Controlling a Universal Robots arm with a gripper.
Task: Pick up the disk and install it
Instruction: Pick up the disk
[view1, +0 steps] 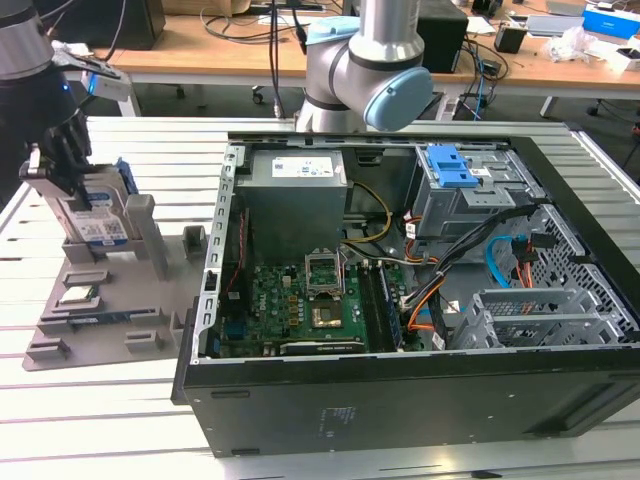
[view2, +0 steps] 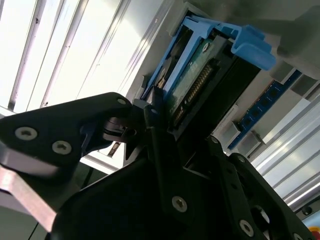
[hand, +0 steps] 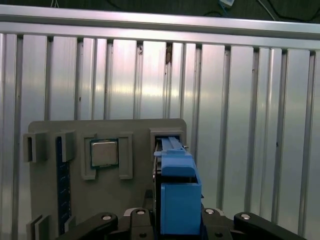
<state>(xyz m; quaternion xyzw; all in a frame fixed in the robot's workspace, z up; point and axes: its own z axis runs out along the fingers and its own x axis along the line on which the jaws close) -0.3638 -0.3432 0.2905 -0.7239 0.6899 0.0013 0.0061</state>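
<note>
On the exterior view's left I see my gripper set over the disk. The disk stands on edge in a slot of the grey parts holder, with its labelled face toward the camera and its blue carrier frame along the far side. The gripper straddles the disk from above. It is clamped on the disk.

In the second wrist view the disk shows its connector edge right in front of the gripper body, with the blue carrier frame wrapped around it. In the first wrist view the frame rises from its slot near the small square processor chip. The chip lies flat in its own recess of the holder.

The holder rests on the ribbed aluminium table, just beside the open computer case. Inside the case, the green motherboard lies flat on the floor, with the grey power supply behind it. The arm's base stands behind the case.

Further right, in the case's far corner, sits the grey metal drive cage with its blue latch. Orange and blue cables trail in front of it. The disk is well apart from that cage.
</note>
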